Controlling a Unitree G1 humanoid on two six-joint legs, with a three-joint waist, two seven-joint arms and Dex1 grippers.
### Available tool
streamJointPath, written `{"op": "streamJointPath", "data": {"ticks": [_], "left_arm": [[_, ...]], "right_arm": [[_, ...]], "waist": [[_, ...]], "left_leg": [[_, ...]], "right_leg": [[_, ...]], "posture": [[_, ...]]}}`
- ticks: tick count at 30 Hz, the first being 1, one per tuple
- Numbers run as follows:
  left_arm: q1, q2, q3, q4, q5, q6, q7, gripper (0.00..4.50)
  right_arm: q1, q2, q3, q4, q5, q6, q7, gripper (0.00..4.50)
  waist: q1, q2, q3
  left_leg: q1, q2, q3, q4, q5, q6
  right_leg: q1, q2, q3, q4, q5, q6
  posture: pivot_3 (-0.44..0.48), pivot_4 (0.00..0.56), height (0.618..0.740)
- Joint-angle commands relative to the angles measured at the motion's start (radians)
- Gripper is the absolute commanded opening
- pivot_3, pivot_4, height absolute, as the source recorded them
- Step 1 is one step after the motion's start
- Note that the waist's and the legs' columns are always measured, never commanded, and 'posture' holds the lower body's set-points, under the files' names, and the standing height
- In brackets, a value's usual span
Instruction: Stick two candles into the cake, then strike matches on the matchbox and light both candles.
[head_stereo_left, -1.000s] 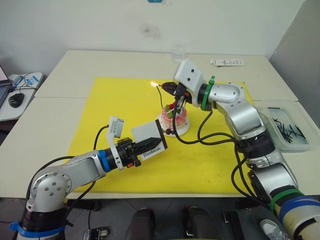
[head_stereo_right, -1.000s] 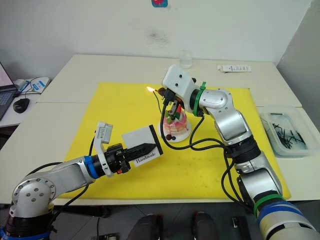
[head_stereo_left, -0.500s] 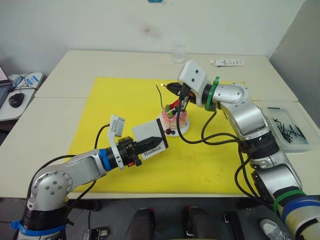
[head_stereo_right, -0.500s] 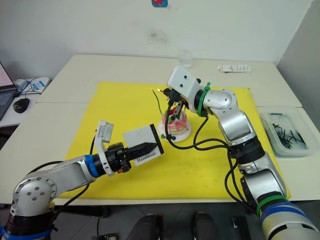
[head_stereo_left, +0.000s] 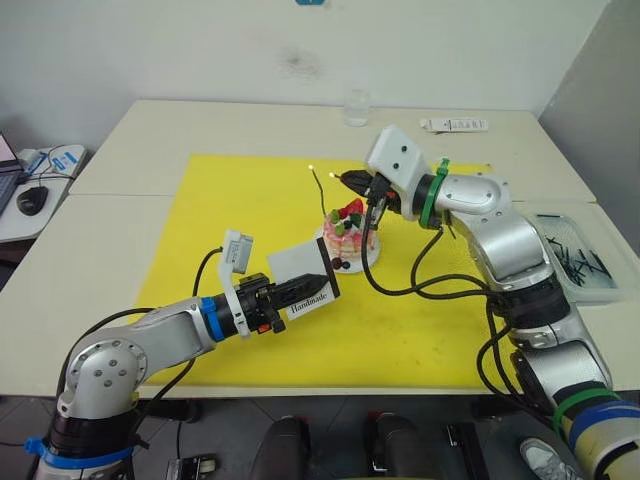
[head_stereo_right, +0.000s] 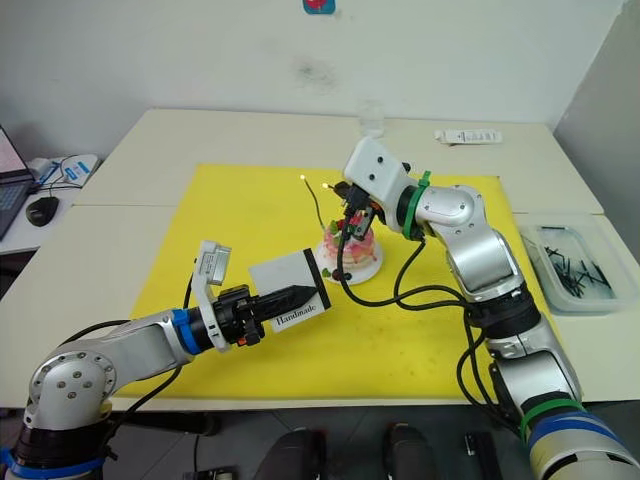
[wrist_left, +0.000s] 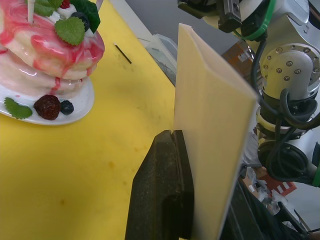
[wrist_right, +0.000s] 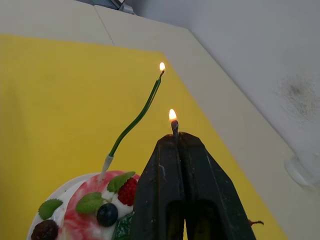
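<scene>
The pink-and-white cake (head_stereo_left: 352, 232) stands on its white plate (head_stereo_left: 368, 260) at the middle of the yellow mat. A green candle (head_stereo_left: 320, 190) rises from the cake's left side, its tip burning (wrist_right: 162, 66). My right gripper (head_stereo_left: 346, 178) hovers just right of that tip, above the cake, shut on a short burning match (wrist_right: 174, 127). My left gripper (head_stereo_left: 305, 289) is shut on the white "Handmade" matchbox (head_stereo_left: 298, 270), holding it above the mat, in front and to the left of the cake.
The yellow mat (head_stereo_left: 240, 200) covers the middle of the table. A clear bin (head_stereo_left: 580, 290) with several dark matches sits at the right edge. A small glass (head_stereo_left: 355, 106) and a white flat object (head_stereo_left: 455, 124) lie at the back. One loose match (wrist_left: 122, 54) lies on the mat.
The match flame was at the green candle's tip a second ago. My right gripper has since drawn back to the right, and the candle now burns on its own. The left arm hardly moved.
</scene>
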Motion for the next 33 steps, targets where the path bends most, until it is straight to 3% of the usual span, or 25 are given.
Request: {"op": "streamJointPath", "data": {"ticks": [1, 9, 14, 19, 27, 33], "left_arm": [[0.001, 0.021, -0.002, -0.043, -0.003, 0.002, -0.029, 0.00], [0.044, 0.056, -0.058, -0.186, 0.144, -0.054, -0.133, 0.00], [0.020, 0.037, -0.102, -0.226, 0.208, -0.091, -0.168, 0.00], [0.019, 0.004, -0.133, -0.222, 0.253, -0.113, -0.164, 0.00], [0.013, -0.001, -0.178, -0.236, 0.323, -0.136, -0.218, 0.00], [0.012, -0.020, -0.183, -0.236, 0.347, -0.138, -0.219, 0.00]], "right_arm": [[0.040, -0.057, -0.077, -0.160, 0.067, 0.076, 0.034, 0.01], [0.308, -0.241, -0.287, -0.385, 0.188, 0.186, 0.052, 0.01], [0.492, -0.351, -0.430, -0.368, 0.163, 0.148, 0.025, 0.01], [0.623, -0.380, -0.565, -0.268, 0.111, 0.075, -0.068, 0.01], [0.597, -0.364, -0.655, 0.020, 0.065, 0.035, -0.255, 0.01], [0.562, -0.386, -0.666, 0.161, 0.063, 0.029, -0.307, 0.01]], "waist": [[0.002, 0.000, 0.000], [0.005, 0.000, 0.000], [0.005, 0.000, 0.000], [0.003, 0.000, 0.000], [0.002, 0.000, 0.000], [0.001, 0.001, 0.000]], "left_leg": [[0.000, 0.000, 0.000, 0.000, 0.000, 0.000], [0.000, 0.000, 0.000, 0.000, 0.000, 0.000], [0.001, 0.000, 0.001, 0.001, 0.000, 0.000], [0.001, -0.001, 0.001, 0.001, 0.000, 0.000], [0.001, -0.001, 0.002, 0.001, 0.000, 0.000], [0.001, -0.002, 0.003, 0.001, 0.000, 0.000]], "right_leg": [[0.000, 0.000, 0.000, 0.000, 0.000, 0.000], [0.001, -0.001, -0.001, -0.001, -0.005, -0.002], [0.001, -0.001, 0.001, -0.001, -0.005, -0.002], [0.001, 0.000, 0.002, -0.001, -0.005, -0.002], [0.001, 0.002, 0.003, 0.000, -0.004, -0.001], [0.001, 0.003, 0.004, -0.001, -0.004, 0.000]], "posture": [[0.000, 0.150, 0.740], [0.000, 0.150, 0.740], [0.000, 0.150, 0.740], [0.000, 0.150, 0.740], [0.000, 0.150, 0.740], [0.000, 0.150, 0.740]]}}
